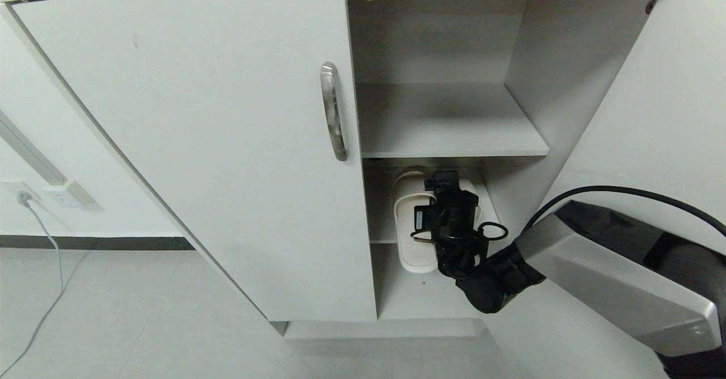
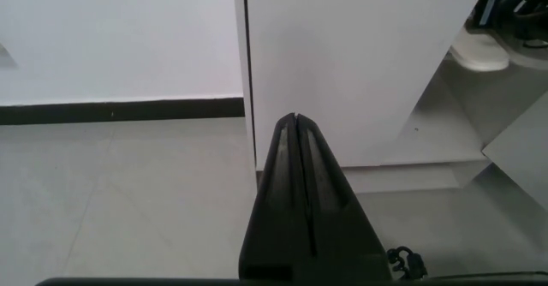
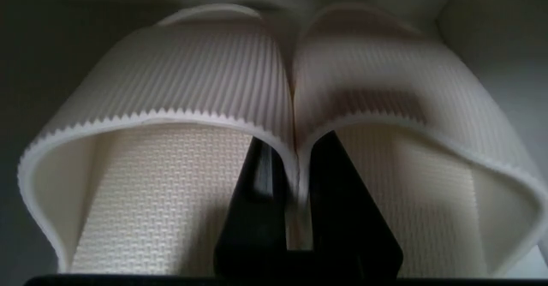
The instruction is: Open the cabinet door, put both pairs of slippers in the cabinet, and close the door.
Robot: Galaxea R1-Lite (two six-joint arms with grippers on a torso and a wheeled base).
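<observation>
jaws on the right gripper (image 3: 295, 205) are pinching the pair of slippers (image 3: 188, 80) by their inner edges. one black finger is tucked under each strap, so the two are squeezed together side by side. jaws on the left gripper (image 2: 295, 125) are pressed together on nothing. that arm hangs low over the floor (image 2: 111, 200), outside the cabinet (image 1: 544, 55) and in front of its closed left door (image 1: 198, 140).

the right door (image 1: 652, 112) stands swung wide, so the opening looks done. the right arm is inside the lower compartment, under the shelf (image 1: 448, 123), with the slippers' toes inward and heels toward the opening. whether the soles rest on a board or hang just above it i cannot tell.

step in hand, as i judge it: setting this pair down inside. the next move calls for lowering until the soles bear, then spreading the fingers enough to free both straps. after that the gripper should draw straight back out along the slippers so the fingers don't drag them forward. the heels seem close to the front edge, so a little more push inward first may help the door shut cleanly. the task then wants a second pair placed, and the right door closed last.
</observation>
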